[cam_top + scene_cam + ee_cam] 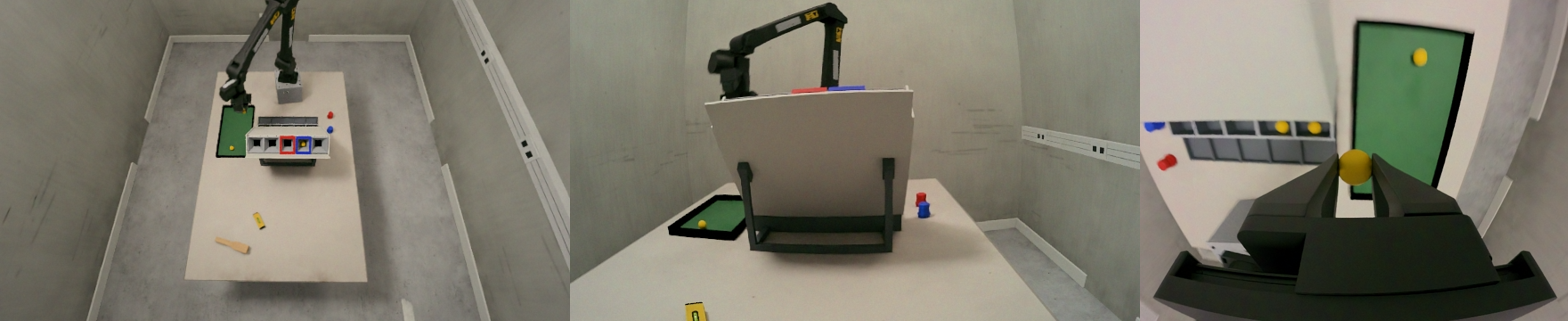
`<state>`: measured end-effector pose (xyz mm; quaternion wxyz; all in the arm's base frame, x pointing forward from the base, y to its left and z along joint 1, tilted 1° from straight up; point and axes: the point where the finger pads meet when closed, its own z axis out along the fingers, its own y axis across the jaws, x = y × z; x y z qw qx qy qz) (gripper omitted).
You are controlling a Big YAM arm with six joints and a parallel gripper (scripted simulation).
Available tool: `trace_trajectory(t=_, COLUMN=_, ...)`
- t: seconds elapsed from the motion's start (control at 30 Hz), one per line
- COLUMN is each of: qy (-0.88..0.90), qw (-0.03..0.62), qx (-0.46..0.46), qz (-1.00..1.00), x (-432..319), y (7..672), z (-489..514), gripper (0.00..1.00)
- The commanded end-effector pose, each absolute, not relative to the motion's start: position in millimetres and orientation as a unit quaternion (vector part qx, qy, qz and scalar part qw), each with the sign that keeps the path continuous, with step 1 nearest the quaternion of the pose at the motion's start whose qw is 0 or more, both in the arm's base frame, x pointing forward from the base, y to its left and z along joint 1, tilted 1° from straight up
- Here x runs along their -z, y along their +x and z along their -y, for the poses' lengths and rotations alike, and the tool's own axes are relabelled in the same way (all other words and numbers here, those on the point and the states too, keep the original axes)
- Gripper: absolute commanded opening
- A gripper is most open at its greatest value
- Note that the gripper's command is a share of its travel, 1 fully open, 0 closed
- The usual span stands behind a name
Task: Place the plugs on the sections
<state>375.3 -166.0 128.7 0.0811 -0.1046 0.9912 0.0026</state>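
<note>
My gripper (243, 108) (1354, 160) is shut on a yellow marble (244, 111) (1354, 169) and holds it high above the far end of the green tray (233, 127) (721, 214) (1402, 114). One more marble (232, 147) (702, 224) (1419, 57) lies in the tray. The funnel block (267, 134) has a red-banded funnel (287, 152) and a blue-banded funnel (303, 152); a marble (303, 144) sits in the blue one. The row of sections (288, 120) (1260, 149) holds two marbles (1282, 127) (1314, 127) in the two sections nearest the tray. The red plug (329, 115) (921, 199) (1167, 162) and blue plug (329, 129) (924, 209) (1153, 126) stand beside the block.
The white cover (812, 152) on its dark stand hides the pipes and my fingers in the exterior view. The arm's grey base (289, 91) (1230, 224) stands behind the sections. A yellow block (258, 220) (695, 311) and a wooden spatula (232, 244) lie near the table's front.
</note>
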Motion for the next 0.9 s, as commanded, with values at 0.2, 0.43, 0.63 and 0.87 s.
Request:
trace_trajectory(t=0.2, qy=-0.085, qw=0.127, qx=-0.001, qz=-0.988, x=-172, y=385, z=115, gripper=0.0)
trace_trajectory(t=0.43, qy=-0.089, qw=0.168, qx=-0.002, qz=-0.982, x=-207, y=395, z=69, gripper=0.0)
trace_trajectory(t=0.63, qy=-0.091, qw=0.188, qx=-0.003, qz=-0.978, x=-224, y=400, z=46, gripper=0.0)
trace_trajectory(t=0.87, qy=-0.088, qw=0.207, qx=-0.004, qz=-0.974, x=-242, y=404, z=25, gripper=0.0)
